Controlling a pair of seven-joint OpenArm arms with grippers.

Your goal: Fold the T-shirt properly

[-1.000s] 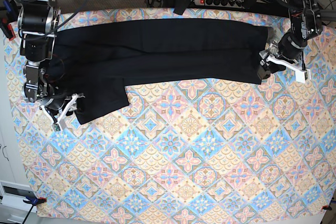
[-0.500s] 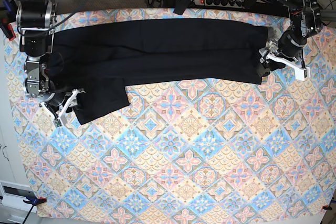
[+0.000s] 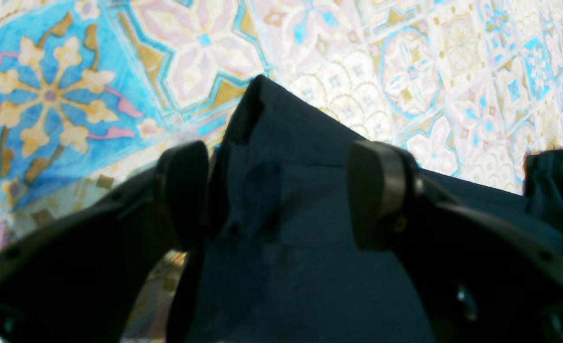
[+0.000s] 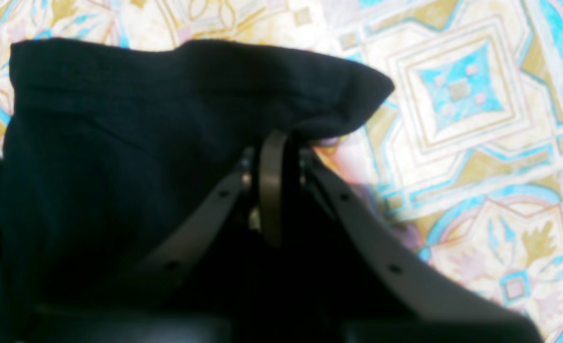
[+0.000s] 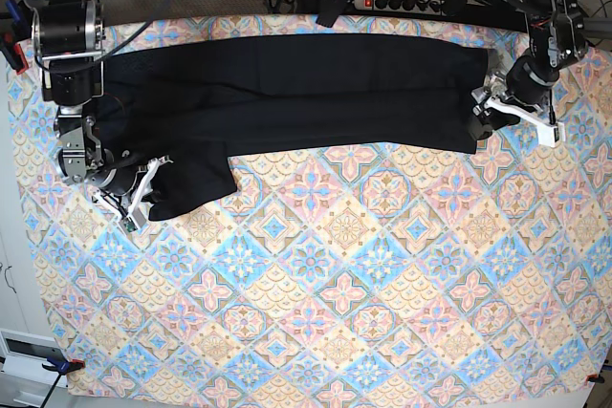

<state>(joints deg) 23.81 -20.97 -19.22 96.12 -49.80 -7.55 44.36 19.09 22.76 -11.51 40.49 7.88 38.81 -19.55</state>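
Near the desk's [image 5: 316, 332] left edge, the right pincer [image 5: 143, 193] is clamped narrow on a sleeve corner of the T-shirt [image 5: 287, 93], cloth pinched between its fingers [image 4: 272, 186]. Farther back, the black shirt lies in a long band along the far edge. At the right edge, the left pincer [image 5: 483, 112] gapes wide astride the garment's corner.
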